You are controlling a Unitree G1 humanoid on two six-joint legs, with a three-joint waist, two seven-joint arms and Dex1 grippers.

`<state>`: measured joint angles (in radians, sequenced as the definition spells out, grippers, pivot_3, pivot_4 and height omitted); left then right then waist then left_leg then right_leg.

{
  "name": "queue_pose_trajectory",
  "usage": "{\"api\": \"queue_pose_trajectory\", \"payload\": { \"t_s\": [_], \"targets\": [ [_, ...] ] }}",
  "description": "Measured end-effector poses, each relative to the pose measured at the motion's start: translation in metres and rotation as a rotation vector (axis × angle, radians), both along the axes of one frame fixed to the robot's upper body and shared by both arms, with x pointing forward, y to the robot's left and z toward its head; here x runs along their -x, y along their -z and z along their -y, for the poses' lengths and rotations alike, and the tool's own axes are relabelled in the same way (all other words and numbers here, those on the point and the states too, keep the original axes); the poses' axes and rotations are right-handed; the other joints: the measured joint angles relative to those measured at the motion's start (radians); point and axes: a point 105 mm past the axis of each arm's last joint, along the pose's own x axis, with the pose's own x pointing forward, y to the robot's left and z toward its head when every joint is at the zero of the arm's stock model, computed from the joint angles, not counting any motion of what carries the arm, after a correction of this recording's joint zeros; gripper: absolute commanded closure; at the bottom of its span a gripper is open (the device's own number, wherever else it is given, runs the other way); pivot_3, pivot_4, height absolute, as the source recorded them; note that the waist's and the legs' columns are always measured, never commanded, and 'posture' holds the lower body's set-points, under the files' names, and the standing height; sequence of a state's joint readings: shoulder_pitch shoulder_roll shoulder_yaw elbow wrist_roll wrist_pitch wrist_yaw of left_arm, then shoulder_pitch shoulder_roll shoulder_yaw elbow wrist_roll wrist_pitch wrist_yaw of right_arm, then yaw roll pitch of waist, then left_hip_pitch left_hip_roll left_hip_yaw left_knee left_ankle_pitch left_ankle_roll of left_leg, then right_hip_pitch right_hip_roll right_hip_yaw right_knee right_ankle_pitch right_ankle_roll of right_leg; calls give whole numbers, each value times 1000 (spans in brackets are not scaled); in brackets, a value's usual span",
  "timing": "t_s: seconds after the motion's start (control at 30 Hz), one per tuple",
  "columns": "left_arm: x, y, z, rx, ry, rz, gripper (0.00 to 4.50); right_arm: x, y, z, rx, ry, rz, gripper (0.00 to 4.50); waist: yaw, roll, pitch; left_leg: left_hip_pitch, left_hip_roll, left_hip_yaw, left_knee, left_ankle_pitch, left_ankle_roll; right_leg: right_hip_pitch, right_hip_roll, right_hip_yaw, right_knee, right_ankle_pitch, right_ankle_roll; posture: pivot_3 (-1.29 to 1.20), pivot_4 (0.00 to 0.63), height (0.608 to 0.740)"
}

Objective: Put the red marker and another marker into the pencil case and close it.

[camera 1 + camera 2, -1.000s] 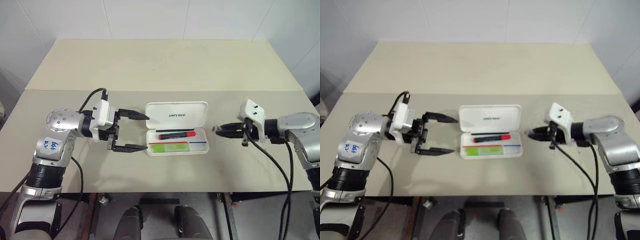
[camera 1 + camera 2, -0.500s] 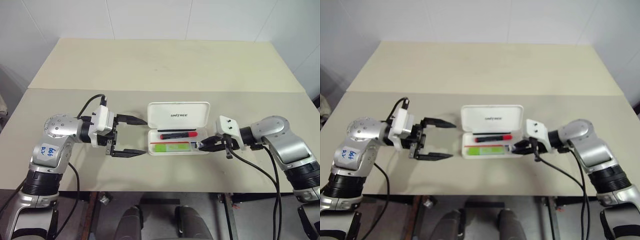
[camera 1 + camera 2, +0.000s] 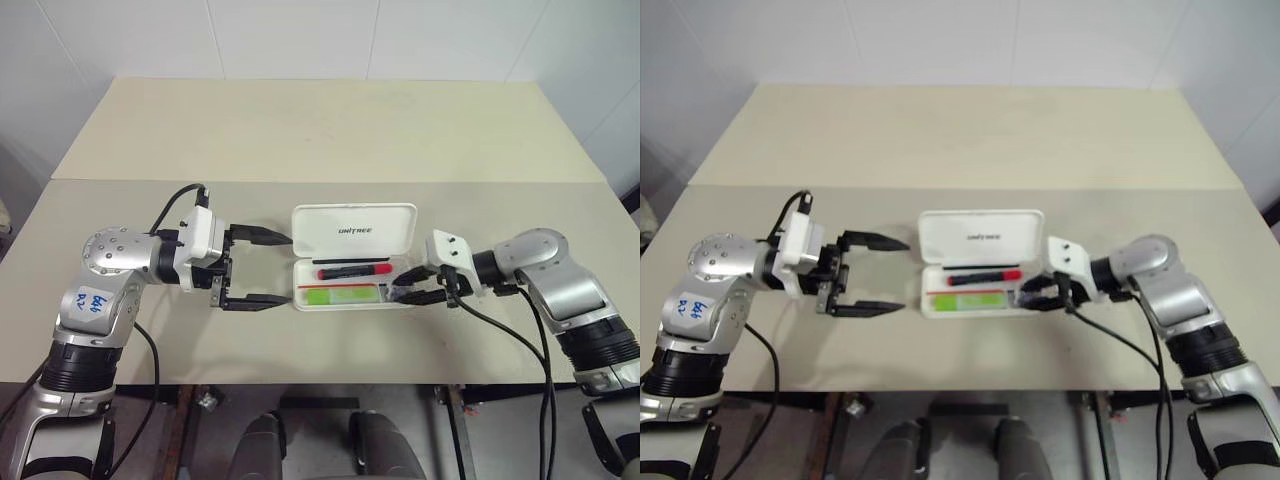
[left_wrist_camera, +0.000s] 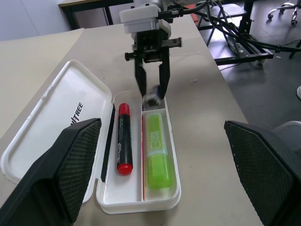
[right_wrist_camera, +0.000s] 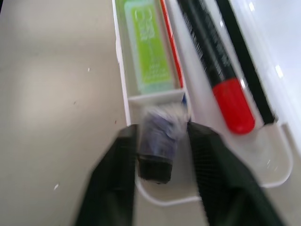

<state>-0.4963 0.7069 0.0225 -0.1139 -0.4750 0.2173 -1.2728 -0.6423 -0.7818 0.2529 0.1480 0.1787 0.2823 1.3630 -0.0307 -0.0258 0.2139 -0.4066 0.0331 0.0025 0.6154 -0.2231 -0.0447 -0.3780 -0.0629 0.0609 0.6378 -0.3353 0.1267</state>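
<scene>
The pencil case (image 3: 354, 259) sits open mid-table (image 3: 320, 140), lid propped toward the far side. Inside, the red marker (image 3: 354, 270) lies behind another marker (image 3: 339, 294). Left gripper (image 3: 262, 270) is just left of it, right gripper (image 3: 405, 287) over its right end.

Pencil case (image 4: 70, 117): white hard plastic, glossy. Red marker (image 4: 123, 139) & green marker (image 4: 156, 150): smooth plastic. Table (image 3: 320, 130): matt beige top.

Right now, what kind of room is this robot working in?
Probably a lab or workshop test bench, not a home. A plain beige table stands against bare white wall panels, holding a single white pencil case, and the left wrist view shows metal equipment frames on a dark floor.
</scene>
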Motion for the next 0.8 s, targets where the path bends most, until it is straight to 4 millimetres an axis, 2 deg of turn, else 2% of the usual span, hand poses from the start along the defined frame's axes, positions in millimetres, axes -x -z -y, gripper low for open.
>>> {"api": "queue_pose_trajectory", "payload": {
  "t_s": [0.1,0.17,0.27,0.4,0.57,0.8],
  "targets": [
    [0,0,0,1,-2,1,0,-5,-9,-1,-13,2,20,708,1,0,0,0,0,0,0,0,0,0,0,0,0,0,0,0,150,740],
    [-1,-1,0,3,-7,3,0,-7,-22,-4,-52,-10,41,39,0,0,0,0,0,0,0,0,0,0,0,0,0,0,0,0,150,740],
    [-1,-1,0,5,-9,5,0,-9,-41,-9,-136,-29,49,39,0,0,0,0,0,0,0,0,0,0,0,0,0,0,0,0,150,740],
    [-3,-3,-1,11,-19,21,0,-4,-55,-14,-246,-72,46,39,1,0,0,0,0,0,0,0,0,0,0,0,0,0,0,0,150,740],
    [-6,-9,-5,31,-56,48,0,6,-75,-22,-418,-116,151,39,2,0,0,0,0,0,0,0,0,0,0,0,0,0,0,0,150,740],
    [-10,-8,-18,52,-110,38,0,20,-79,-7,-539,-67,224,39,2,0,0,0,0,0,0,0,0,0,0,0,0,0,0,0,150,740]
  ]
}}
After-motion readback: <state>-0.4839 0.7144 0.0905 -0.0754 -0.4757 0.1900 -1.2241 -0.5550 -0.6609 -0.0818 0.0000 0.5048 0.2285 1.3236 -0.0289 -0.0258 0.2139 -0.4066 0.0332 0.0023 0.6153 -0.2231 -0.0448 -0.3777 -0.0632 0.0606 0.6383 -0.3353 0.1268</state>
